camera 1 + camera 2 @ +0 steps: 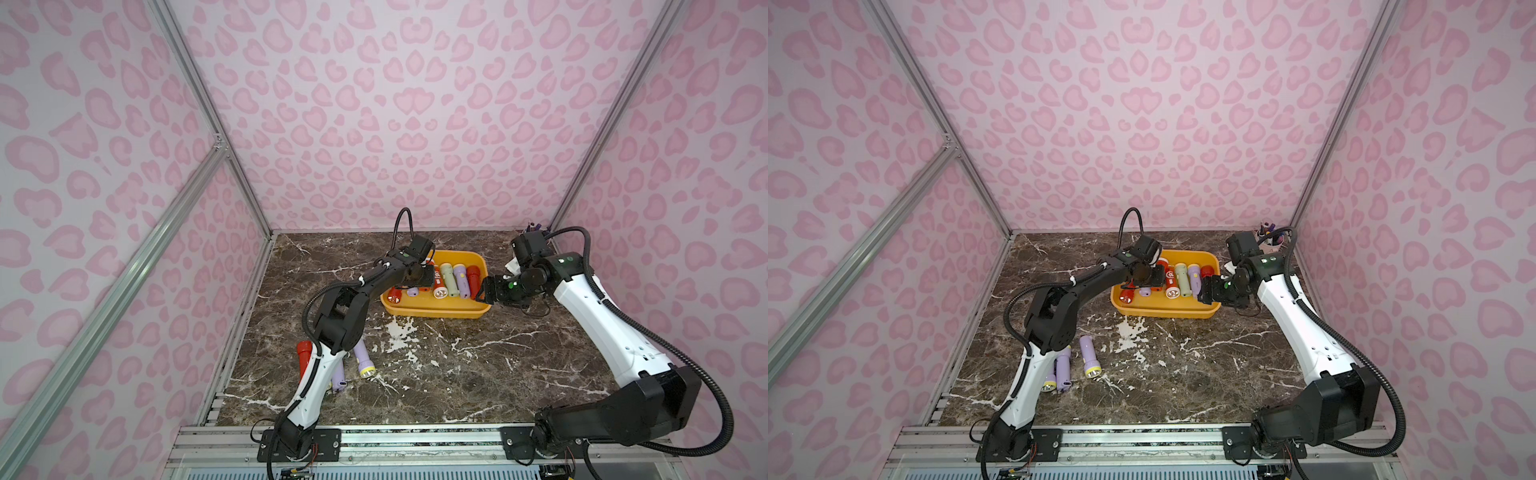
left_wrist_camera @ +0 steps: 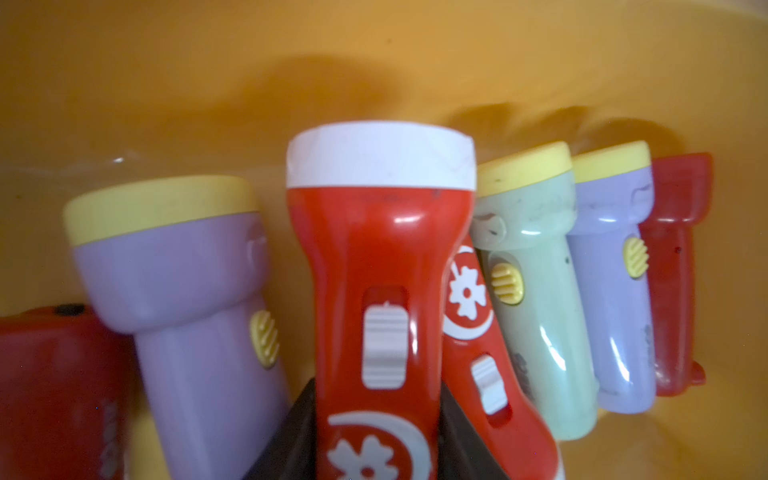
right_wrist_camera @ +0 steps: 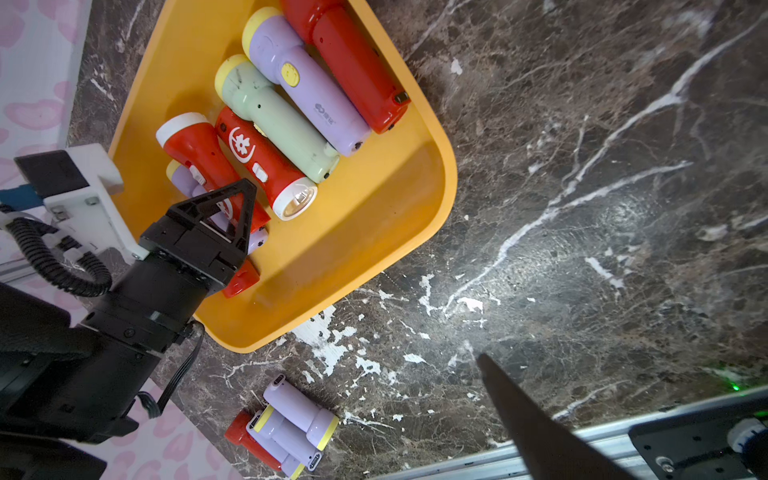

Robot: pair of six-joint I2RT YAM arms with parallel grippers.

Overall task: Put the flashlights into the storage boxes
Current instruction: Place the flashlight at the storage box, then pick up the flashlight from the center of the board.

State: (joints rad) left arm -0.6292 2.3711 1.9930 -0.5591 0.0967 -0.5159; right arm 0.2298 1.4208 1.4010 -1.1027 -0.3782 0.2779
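Note:
The yellow-orange storage box [image 1: 436, 311] stands at the back of the table, with several flashlights lying side by side in it. My left gripper [image 1: 428, 276] is low inside the box. It is part open around a red flashlight with a white head [image 2: 380, 249], one black finger on each side of the body. Beside that one lie another red flashlight [image 2: 478, 332], a pale green one [image 2: 536, 299], lilac ones [image 2: 187, 291] and a dark red one [image 2: 673, 270]. My right gripper [image 1: 487, 291] hovers open at the box's right end, holding nothing. Only one of its fingers [image 3: 532, 419] shows in the right wrist view.
A red flashlight [image 1: 304, 353] and lilac ones [image 1: 1089, 357] lie on the marble near the left arm's base, partly hidden by the arm. A cup of pens [image 1: 1273, 239] stands in the back right corner. Pink patterned walls close in three sides.

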